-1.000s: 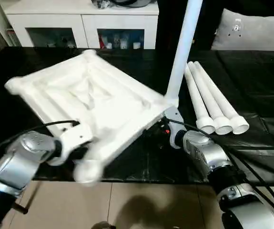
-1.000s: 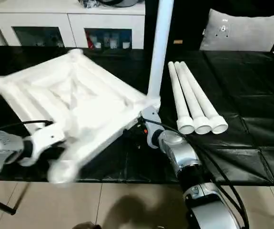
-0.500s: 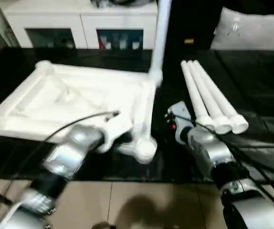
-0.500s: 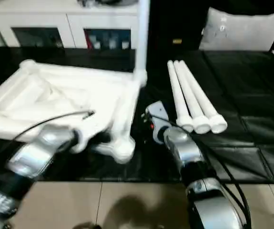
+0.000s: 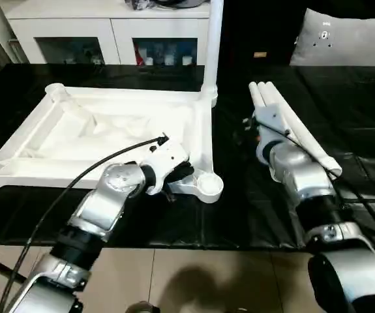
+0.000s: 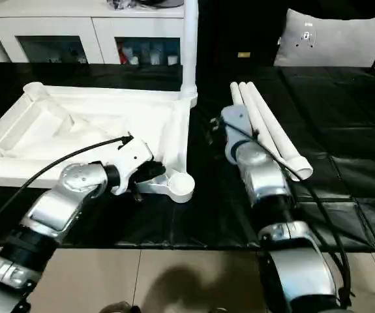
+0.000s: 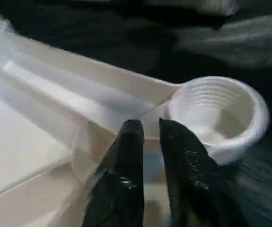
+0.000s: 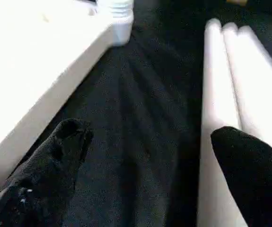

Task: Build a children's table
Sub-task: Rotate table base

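Here, left gripper (image 7: pixel 145 130) pinched on tabletop (image 5: pixel 109 130) rim beside empty corner socket (image 7: pixel 218 116); right gripper (image 8: pixel 150 137) spread wide, empty, loose legs (image 8: pixel 240 80) alongside.

One white tabletop (image 5: pixel 109 130) is lying upside down on the black table (image 5: pixel 370 111). Four legs are showing: one leg (image 5: pixel 212 45) is standing upright in the tabletop's far right corner socket, and three loose legs (image 6: pixel 269 127) are lying side by side toward the table's right edge. Two grippers are working.
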